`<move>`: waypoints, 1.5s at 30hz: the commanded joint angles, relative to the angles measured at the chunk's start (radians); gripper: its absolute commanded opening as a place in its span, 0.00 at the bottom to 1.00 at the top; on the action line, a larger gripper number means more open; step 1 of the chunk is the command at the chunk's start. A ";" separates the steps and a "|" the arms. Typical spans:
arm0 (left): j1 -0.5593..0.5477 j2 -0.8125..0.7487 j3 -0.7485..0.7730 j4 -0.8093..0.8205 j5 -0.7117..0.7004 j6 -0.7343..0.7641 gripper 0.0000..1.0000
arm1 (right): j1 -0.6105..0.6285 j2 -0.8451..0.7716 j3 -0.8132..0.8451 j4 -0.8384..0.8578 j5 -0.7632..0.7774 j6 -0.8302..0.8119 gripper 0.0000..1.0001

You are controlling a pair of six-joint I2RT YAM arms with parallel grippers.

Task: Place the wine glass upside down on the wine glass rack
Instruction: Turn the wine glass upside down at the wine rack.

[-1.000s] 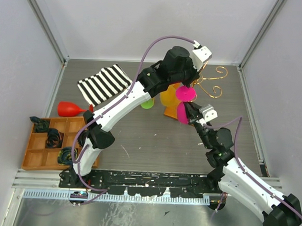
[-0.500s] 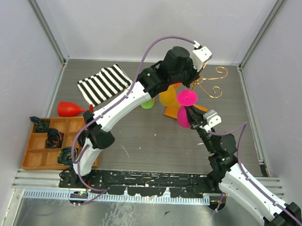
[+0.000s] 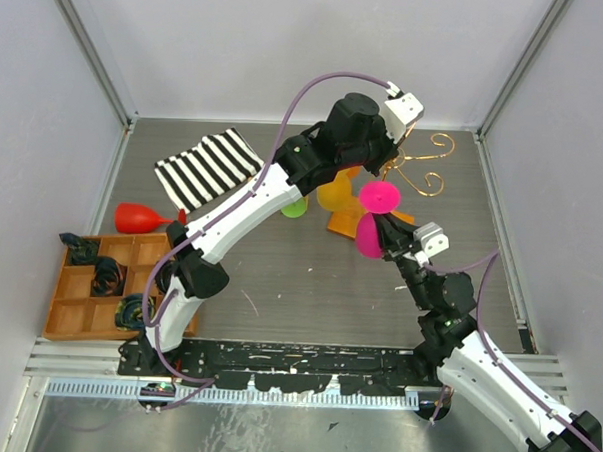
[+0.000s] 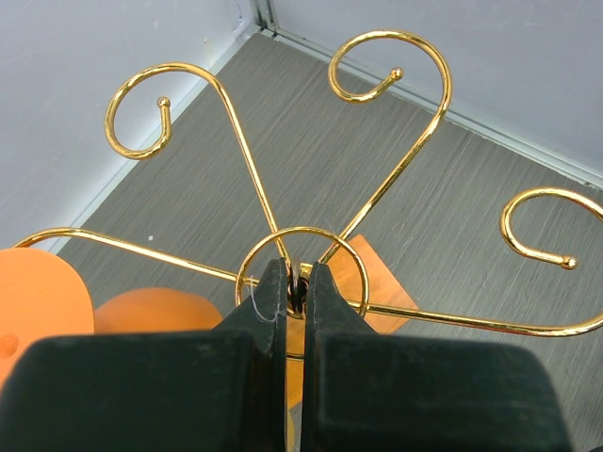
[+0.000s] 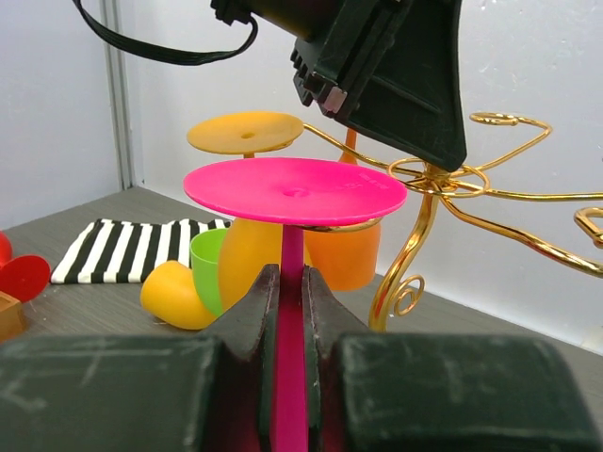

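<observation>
My right gripper [image 5: 290,275] is shut on the stem of the pink wine glass [image 5: 295,188], which it holds upside down with the flat foot on top. In the top view the glass [image 3: 379,196] is beside the gold wire wine glass rack [image 3: 340,225], at its near side. A gold arm of the rack [image 5: 389,288] runs just under the far rim of the foot. My left gripper [image 4: 298,275] is shut on the small post at the rack's [image 4: 375,281] top centre, inside the gold ring. An orange glass [image 3: 335,194] hangs upside down on the rack.
A green cup [image 3: 295,207] and a yellow glass [image 5: 174,297] lie left of the rack. Further left are a striped cloth [image 3: 208,167] and a red glass [image 3: 140,218]. A compartmented wooden tray [image 3: 78,311] sits at the near left. Grey walls close in the table.
My right gripper has carried the pink glass a little to the right and toward the near edge. The left arm has stayed on the rack's top.
</observation>
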 commanded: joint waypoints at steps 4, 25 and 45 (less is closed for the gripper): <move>-0.003 -0.013 0.024 0.025 0.003 -0.001 0.00 | 0.007 0.008 0.008 0.081 0.121 0.034 0.01; -0.007 -0.007 0.018 0.026 0.017 -0.022 0.00 | 0.007 0.165 0.082 0.037 0.204 0.009 0.21; -0.006 0.054 0.041 0.124 -0.008 -0.094 0.00 | 0.007 -0.122 0.230 -0.579 0.102 0.183 0.57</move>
